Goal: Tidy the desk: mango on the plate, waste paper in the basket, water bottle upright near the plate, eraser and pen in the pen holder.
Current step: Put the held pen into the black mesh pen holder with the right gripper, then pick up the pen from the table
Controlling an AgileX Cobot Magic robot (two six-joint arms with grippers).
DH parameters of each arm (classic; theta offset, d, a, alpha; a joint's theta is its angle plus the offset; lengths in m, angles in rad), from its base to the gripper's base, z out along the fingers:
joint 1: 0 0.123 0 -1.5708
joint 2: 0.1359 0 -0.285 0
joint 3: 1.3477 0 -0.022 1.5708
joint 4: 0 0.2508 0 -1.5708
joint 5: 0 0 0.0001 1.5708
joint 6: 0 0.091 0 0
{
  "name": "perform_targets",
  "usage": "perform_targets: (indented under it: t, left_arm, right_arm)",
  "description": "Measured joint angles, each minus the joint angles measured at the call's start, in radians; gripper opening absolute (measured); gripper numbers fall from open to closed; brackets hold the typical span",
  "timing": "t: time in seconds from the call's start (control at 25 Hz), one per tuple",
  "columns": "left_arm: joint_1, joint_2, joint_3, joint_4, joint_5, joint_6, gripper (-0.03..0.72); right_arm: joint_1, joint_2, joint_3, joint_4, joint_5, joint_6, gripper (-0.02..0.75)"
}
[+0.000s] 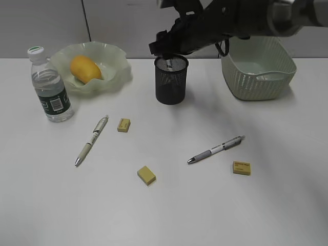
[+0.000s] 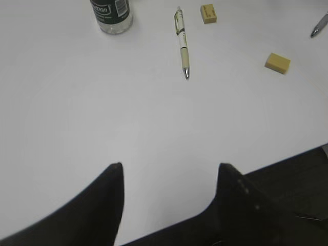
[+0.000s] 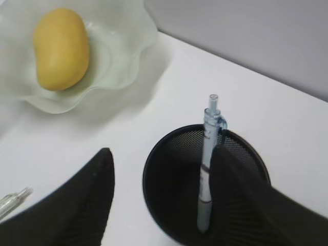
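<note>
The mango (image 1: 85, 68) lies on the wavy-rimmed plate (image 1: 115, 59) at the back left; both show in the right wrist view, mango (image 3: 60, 47) and plate (image 3: 128, 46). The water bottle (image 1: 51, 87) stands upright beside the plate. My right gripper (image 1: 169, 51) is open just above the black mesh pen holder (image 1: 171, 87), its jaws (image 3: 163, 154) straddling the rim. A pen (image 3: 207, 169) stands inside the holder, free of the jaws. Two pens (image 1: 92, 139) (image 1: 215, 149) and three yellow erasers (image 1: 123, 124) (image 1: 146, 175) (image 1: 242, 167) lie on the desk. My left gripper (image 2: 170, 166) is open and empty. No waste paper shows.
The pale green woven basket (image 1: 259, 77) stands at the back right, behind my right arm. The left wrist view shows the bottle's base (image 2: 111, 13), two pens (image 2: 182, 43), two erasers (image 2: 208, 13) (image 2: 278, 62) and the desk's front edge (image 2: 287, 159).
</note>
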Motion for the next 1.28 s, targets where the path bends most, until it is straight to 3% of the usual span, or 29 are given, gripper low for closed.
perform_targets:
  t: [0.24, 0.56, 0.76, 1.08, 1.28]
  left_arm:
    - [0.0, 0.0, 0.0, 0.0, 0.0, 0.0, 0.435]
    - [0.0, 0.0, 0.0, 0.0, 0.0, 0.0, 0.435]
    - [0.0, 0.0, 0.0, 0.0, 0.0, 0.0, 0.435]
    - [0.0, 0.0, 0.0, 0.0, 0.0, 0.0, 0.435]
    - [0.0, 0.0, 0.0, 0.0, 0.0, 0.0, 0.435]
  right_arm:
    - [0.0, -0.072, -0.01, -0.044, 0.313, 0.016, 0.465]
    - [0.0, -0.109, -0.01, -0.338, 0.721, 0.229, 0.442]
    - [0.0, -0.145, -0.01, -0.427, 0.927, 0.27, 0.439]
    - [0.0, -0.232, 0.002, -0.441, 0.99, 0.324, 0.438]
    - [0.0, -0.373, 0.099, -0.437, 0.99, 0.349, 0.438]
